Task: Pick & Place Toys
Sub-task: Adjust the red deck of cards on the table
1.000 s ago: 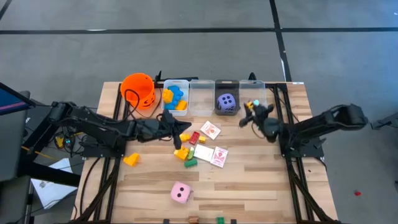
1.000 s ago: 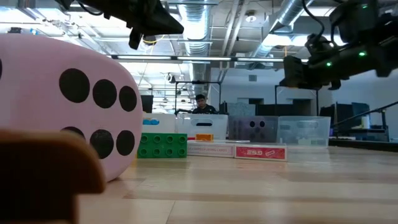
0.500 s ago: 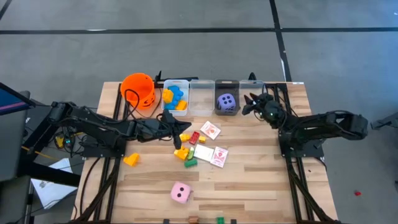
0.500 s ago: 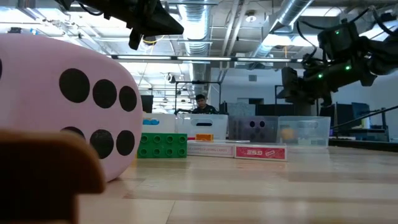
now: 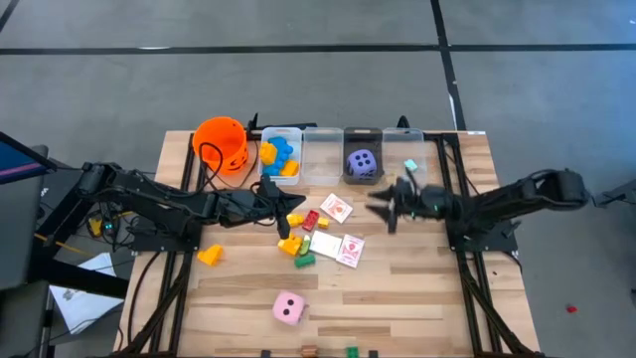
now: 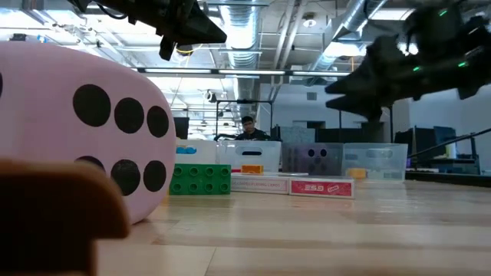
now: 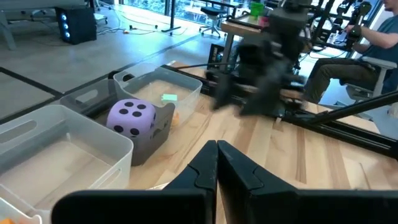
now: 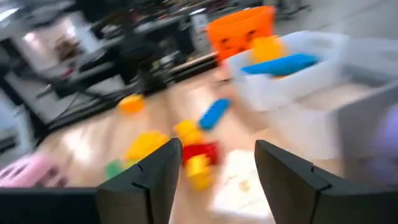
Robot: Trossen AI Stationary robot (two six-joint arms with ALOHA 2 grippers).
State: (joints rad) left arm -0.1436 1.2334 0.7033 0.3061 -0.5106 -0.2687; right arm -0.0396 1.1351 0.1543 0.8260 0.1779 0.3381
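Observation:
Loose toys lie mid-table: yellow, red and green blocks (image 5: 297, 244) and pink-and-white cards (image 5: 338, 229). A pink die (image 5: 288, 308) sits nearer the front edge and an orange-yellow block (image 5: 209, 256) to the left. The purple die (image 5: 363, 164) rests in a dark grey bin, and blue and yellow blocks (image 5: 278, 157) fill the leftmost bin. My left gripper (image 5: 296, 206) hovers shut just left of the pile, with nothing between its fingers (image 7: 216, 163). My right gripper (image 5: 378, 209) hangs open to the right of the cards, pointing at the pile (image 8: 217, 149).
Several clear bins (image 5: 323, 154) line the far edge, with an orange bucket (image 5: 221, 144) at their left end. The rightmost bin (image 5: 407, 159) holds a small teal piece. The near right part of the table (image 5: 417, 298) is bare wood. A person sits in the room beyond (image 6: 247, 129).
My right gripper has swung away from the rightmost bin toward the table's left and near side, and turned to point at the toy pile. In the low view a small yellow piece has dropped into that bin. My left arm has kept still.

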